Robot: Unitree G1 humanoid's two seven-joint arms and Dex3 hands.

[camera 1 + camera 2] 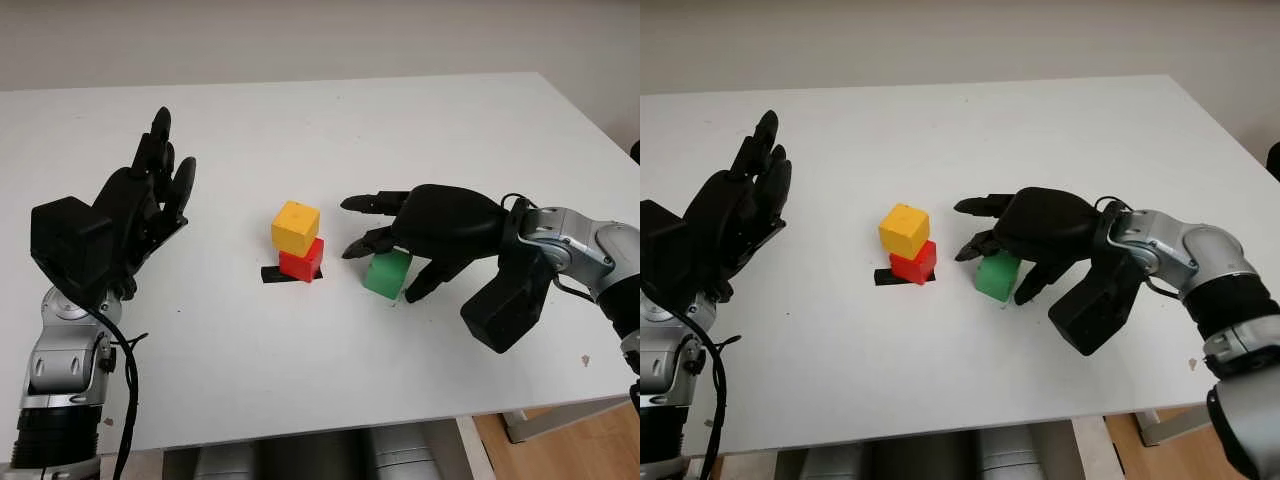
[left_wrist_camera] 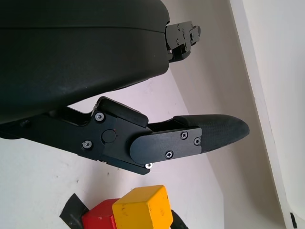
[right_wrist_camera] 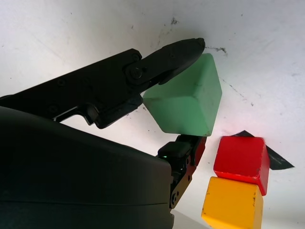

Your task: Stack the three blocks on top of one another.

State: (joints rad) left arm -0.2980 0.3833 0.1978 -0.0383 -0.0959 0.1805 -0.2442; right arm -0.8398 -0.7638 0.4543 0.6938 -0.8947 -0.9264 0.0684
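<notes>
A yellow block (image 1: 295, 227) sits a little askew on a red block (image 1: 302, 264) at the table's middle. Just to their right a green block (image 1: 388, 278) stands on the table. My right hand (image 1: 992, 272) arches over it from the right, open around it, with fingers on its left side and the thumb on its right. In the right wrist view one finger lies along the green block (image 3: 183, 102) and the others show behind it. My left hand (image 1: 165, 175) is open, raised above the table well left of the stack.
A strip of black tape (image 1: 270, 274) lies under the red block. The white table (image 1: 300, 370) has bare room all around; its front edge runs close to both arms, and its right edge is behind my right forearm.
</notes>
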